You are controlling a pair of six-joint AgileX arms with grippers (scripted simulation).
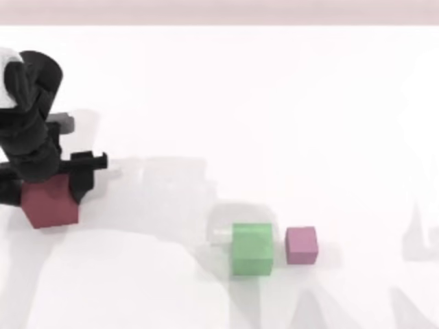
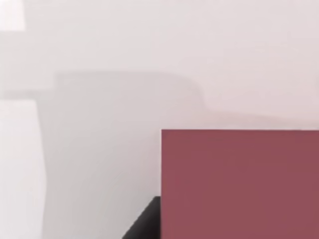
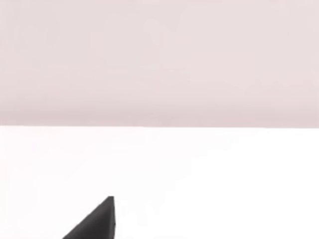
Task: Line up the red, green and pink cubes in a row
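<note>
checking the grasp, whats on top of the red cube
The left arm's claw sits over the red cube, covering its upper part. The contact itself is hidden; the wrist view shows only one cube face.

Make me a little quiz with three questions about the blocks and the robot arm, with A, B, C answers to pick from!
1. Where is the red cube?
A. far left of the table
B. between the other two cubes
C. far right of the table

2. How many cubes are on the table?
A. two
B. three
C. five

3. How do the green cube and the pink cube stand?
A. stacked
B. side by side with a small gap
C. at opposite ends of the table

Answers:
1 A, it sits at the top view's left under the left gripper.
2 B, one red, one green, one pink.
3 B, a strip of table shows between them.
</note>
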